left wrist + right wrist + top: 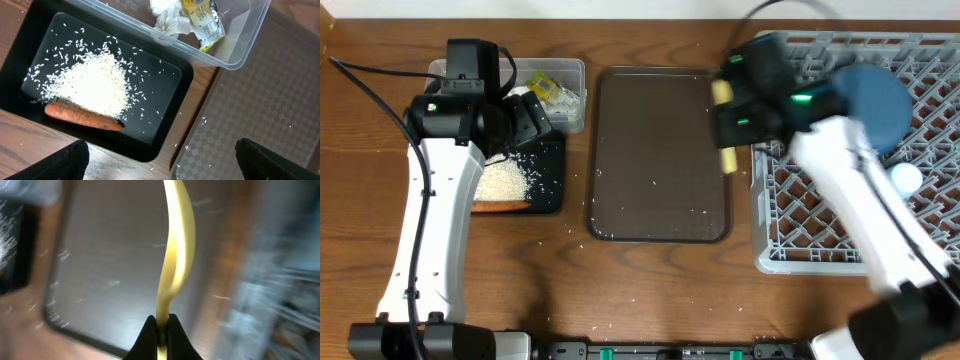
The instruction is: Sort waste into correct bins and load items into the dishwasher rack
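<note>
My right gripper [725, 122] [162, 330] is shut on the pale yellow spoon [727, 157] [176, 255] and holds it above the right edge of the brown serving tray, beside the grey dishwasher rack [790, 250]. The blue plate [875, 105] and a light blue cup [905, 178] are in the rack. My left gripper [525, 120] [160, 167] is open and empty over the black tray [552, 190] [175, 75], which holds rice [95, 85] and the orange piece [82, 116]. The clear tub [572, 72] [235, 55] holds the tissue [167, 15] and wrapper [205, 20].
The brown serving tray [660, 150] [260, 110] [115, 255] lies between the bins and the rack, with a few stray rice grains on it. More grains lie scattered on the wooden table [650, 290]. The right wrist view is motion-blurred.
</note>
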`<state>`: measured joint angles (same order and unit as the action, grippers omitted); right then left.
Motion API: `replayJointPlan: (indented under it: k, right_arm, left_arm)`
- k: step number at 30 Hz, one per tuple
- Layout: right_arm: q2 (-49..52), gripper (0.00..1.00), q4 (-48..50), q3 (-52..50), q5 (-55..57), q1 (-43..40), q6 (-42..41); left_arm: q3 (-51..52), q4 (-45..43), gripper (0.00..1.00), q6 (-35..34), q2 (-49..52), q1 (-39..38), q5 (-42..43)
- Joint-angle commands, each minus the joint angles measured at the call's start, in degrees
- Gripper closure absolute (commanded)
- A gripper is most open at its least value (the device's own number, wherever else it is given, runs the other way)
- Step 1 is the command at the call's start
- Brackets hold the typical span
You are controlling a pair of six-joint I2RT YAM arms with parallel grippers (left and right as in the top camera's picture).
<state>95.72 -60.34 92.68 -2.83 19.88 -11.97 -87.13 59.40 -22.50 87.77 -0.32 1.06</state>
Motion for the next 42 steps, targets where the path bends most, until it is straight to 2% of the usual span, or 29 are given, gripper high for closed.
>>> replayJointPlan:
  k: [1, 8, 15, 17, 19, 21, 26, 31, 32, 33, 36, 42]
  right_arm:
    - [-0.98, 0.99, -2.97, -0.02, 9.51, -3.96, 2.95]
    - [-0.90, 0.99, -4.57, -5.57, 10.03, -9.49, 5.25]
    - [-0.90, 0.99, -0.87, -13.40, 9.38, -9.40, 5.81]
    - [-0.90, 0.90, -0.57, -13.86, 9.22, -9.18, 5.81]
    - [-0.90, 0.67, -0.46, -13.84, 8.96, -9.20, 5.75]
    - [-0.96, 0.55, -0.46, -13.70, 8.76, -9.20, 4.72]
    - [-1.60, 0.48, -1.92, -10.03, 6.51, -9.20, 4.72]
    - [-3.87, 0.43, -11.56, 2.10, 4.09, -9.20, 4.74]
    - [-4.42, 0.35, -14.01, 4.85, 4.00, -9.18, 4.70]
    - [-5.05, 0.01, -16.50, 7.78, 3.80, -9.11, 4.59]
    - [-7.48, 0.01, -19.50, 13.29, 3.85, -8.74, 2.71]
    - [-14.23, 0.01, -21.53, 14.53, 8.15, -8.83, 3.17]
  left_arm:
    - [-0.09, 0.13, 0.04, 0.11, 0.33, 0.26, -0.90]
    - [-0.09, 0.13, 0.04, 0.11, 0.33, 0.26, -0.90]
    - [-0.09, 0.13, 0.04, 0.11, 0.33, 0.26, -0.90]
    - [-0.09, 0.13, 0.04, 0.11, 0.33, 0.26, -0.90]
    - [-0.09, 0.13, 0.04, 0.11, 0.33, 0.26, -0.90]
    - [-0.09, 0.13, 0.04, 0.11, 0.33, 0.26, -0.90]
    - [-0.09, 0.13, 0.04, 0.11, 0.33, 0.26, -0.90]
    - [-0.09, 0.13, 0.04, 0.11, 0.33, 0.26, -0.90]
    - [-0.09, 0.13, 0.04, 0.11, 0.33, 0.26, -0.90]
    - [-0.09, 0.13, 0.04, 0.11, 0.33, 0.26, -0.90]
    - [-0.09, 0.13, 0.04, 0.11, 0.33, 0.26, -0.90]
    - [-0.09, 0.13, 0.04, 0.11, 0.33, 0.26, -0.90]
